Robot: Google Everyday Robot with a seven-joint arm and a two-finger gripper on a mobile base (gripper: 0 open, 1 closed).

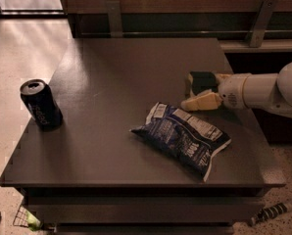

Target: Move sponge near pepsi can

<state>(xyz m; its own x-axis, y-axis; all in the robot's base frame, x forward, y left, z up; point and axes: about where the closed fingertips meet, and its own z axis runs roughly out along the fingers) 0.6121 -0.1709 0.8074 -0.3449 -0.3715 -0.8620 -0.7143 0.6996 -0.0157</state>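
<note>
Because the sponge point(203, 81) is only a small block of foam with a dark green scouring top, I judge it to be very light and soft, so it will give under pressure and can twist if I take it by one corner. It lies on the table point(126, 72) just behind the chip bag point(182, 138), toward the bag's right end in the camera view, close to it but not touching it. My gripper point(191, 91) is low over the table at the same place, right at the sponge, between it and the bag's far edge. Whether my jaws are spread around the sponge or already pinching it, I cannot tell. The best hold, I think, is across the two long sides, in the middle of the block and low on the foam, with only a mild squeeze. The rough top should not slip, but the foam can spring out of a hard squeeze. The pepsi can point(39, 104) stands upright well apart from the bag on its left side, near the table's edge. The bag lies between the sponge and the can. So I expect I must lift the sponge clear over the crinkled bag, or carry it around behind the bag, and set it down gently near the can without knocking it.
</note>
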